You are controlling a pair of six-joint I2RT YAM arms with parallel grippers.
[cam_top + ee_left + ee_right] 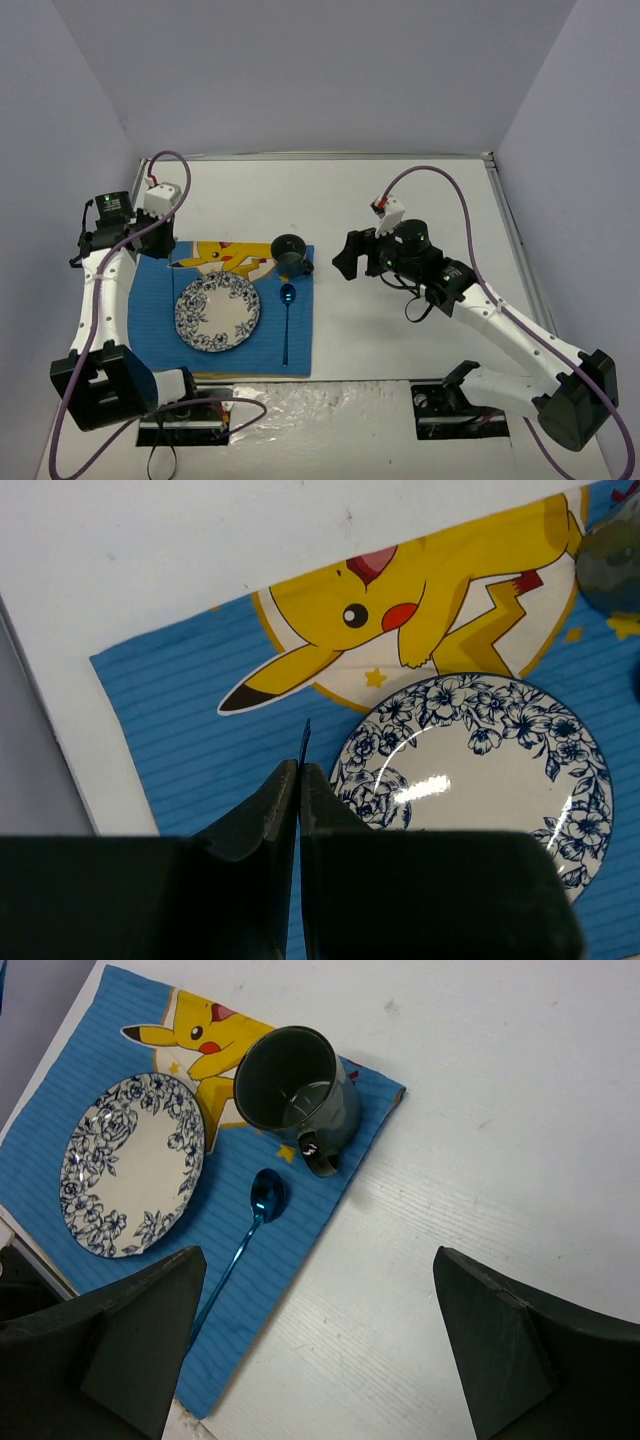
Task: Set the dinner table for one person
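From above, the large flat white rectangular tabletop (420, 200) carried a blue cloth placemat with a yellow cartoon figure (150, 290) along the middle of its far edge. On the mat lay three things:

- a round white plate with a blue floral rim (218, 312), with nothing on it
- a shiny blue metal spoon (287, 322) just right of the plate, its long axis running near to far, bowl at the far end
- a dark green mug (291, 252) beyond the spoon, at the mat's far right corner

The right claw (348, 262) hung over bare tabletop just right of the mug. The setting therefore lay to its left, with the mug as its nearest piece.

The left wrist camera showed the left claw (298, 780) pressed fully together, gripping something thin, above the mat just beside the plate's rim.

The right wrist camera showed the right claw spread wide and empty. The mug looked empty inside. The setting looked close to complete.
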